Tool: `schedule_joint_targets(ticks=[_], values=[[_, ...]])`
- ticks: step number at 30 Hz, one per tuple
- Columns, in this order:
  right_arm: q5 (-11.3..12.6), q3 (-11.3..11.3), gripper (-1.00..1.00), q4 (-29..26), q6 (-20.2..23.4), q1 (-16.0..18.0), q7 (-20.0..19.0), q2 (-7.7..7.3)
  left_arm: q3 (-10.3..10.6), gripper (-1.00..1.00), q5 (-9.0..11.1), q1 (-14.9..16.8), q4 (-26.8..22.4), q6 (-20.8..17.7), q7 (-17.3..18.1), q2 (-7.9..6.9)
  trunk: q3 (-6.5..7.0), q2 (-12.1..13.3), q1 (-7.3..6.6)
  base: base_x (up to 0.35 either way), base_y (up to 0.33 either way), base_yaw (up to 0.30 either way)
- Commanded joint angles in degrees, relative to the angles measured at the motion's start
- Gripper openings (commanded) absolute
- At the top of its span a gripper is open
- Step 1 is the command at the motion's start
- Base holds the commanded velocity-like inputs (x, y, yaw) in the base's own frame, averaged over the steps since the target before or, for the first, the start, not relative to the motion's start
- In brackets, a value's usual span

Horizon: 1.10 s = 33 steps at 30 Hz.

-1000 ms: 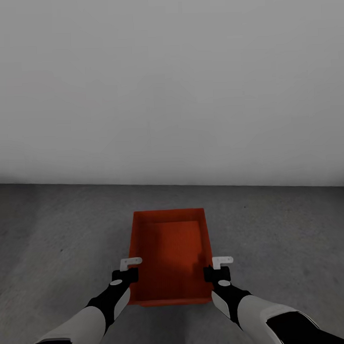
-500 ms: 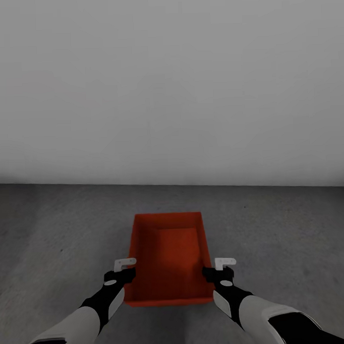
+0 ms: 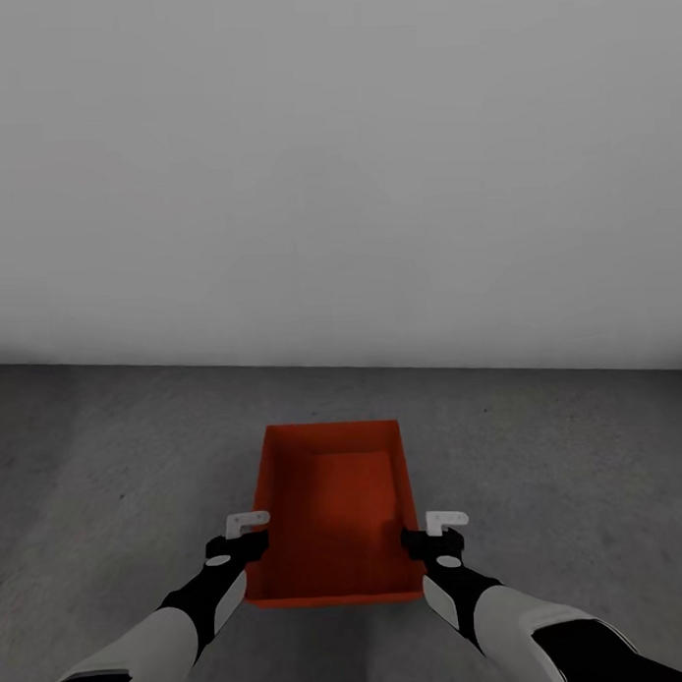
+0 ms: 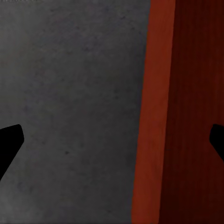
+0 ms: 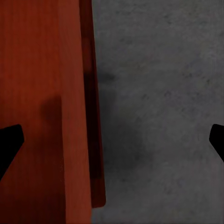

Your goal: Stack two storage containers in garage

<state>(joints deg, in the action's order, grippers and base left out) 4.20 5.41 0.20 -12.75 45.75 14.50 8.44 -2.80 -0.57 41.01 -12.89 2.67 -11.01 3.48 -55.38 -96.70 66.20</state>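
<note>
Orange-red plastic is sitting at the centre of the head view: 1 storage container point(image 3: 333, 513), open-topped and rectangular, is resting on top of another on the dark grey concrete floor point(image 3: 109, 467) of the garage, a short way in front of the pale grey wall point(image 3: 335, 164). Its long axis is running from near to far, and its inside is looking empty.

Flanking its near end, the left pincer point(image 3: 247, 524) is hanging just beside the left long wall and the right pincer point(image 3: 446, 520) just beside the right long wall. In the left wrist view the container's rim point(image 4: 154, 112) is lying between 2 dark fingertips point(image 4: 10, 140) spread wide, with bare concrete on one side of it. The right wrist view is showing the same on the other side: the wall point(image 5: 91, 102) is passing between parted fingertips point(image 5: 9, 142). Both pincers are standing apart, then, clamped on nothing.

As a judgement, nearly all the job is looking done: 1 bin is already down on the garage floor, with the other stacked on it. The lower bin's rim is showing beneath the upper 1 in the right wrist view, so the stacking is probably done already.

No brand, label or writing is readable on the container, the arms or the wall.
</note>
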Motion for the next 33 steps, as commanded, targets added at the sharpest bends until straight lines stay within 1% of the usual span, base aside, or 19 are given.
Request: schedule_joint_targets(ticks=[1, 19, 33], values=[[0.44, 0.48, 1.0, 0.06, -0.18, 0.04, 0.18, 0.03, -0.28, 1.0, -0.05, 0.03, 0.06, 0.22, -0.07, 0.03, -0.04, -0.02, 0.0, 0.0, 0.0, 0.0], [0.41, 0.48, 1.0, 0.06, -0.25, 0.04, 0.25, 0.08, -0.28, 1.0, -0.04, 0.03, 0.01, 0.23, -0.16, 0.19, -0.04, -0.02, 0.0, 0.0, 0.0, 0.0], [0.45, 0.48, 1.0, 0.06, -0.26, 0.04, 0.26, 0.05, -0.28, 1.0, 0.04, 0.03, -0.03, 0.23, 0.02, 0.21, 2.48, 5.6, -3.08, 0.0, 0.0, 0.0]])
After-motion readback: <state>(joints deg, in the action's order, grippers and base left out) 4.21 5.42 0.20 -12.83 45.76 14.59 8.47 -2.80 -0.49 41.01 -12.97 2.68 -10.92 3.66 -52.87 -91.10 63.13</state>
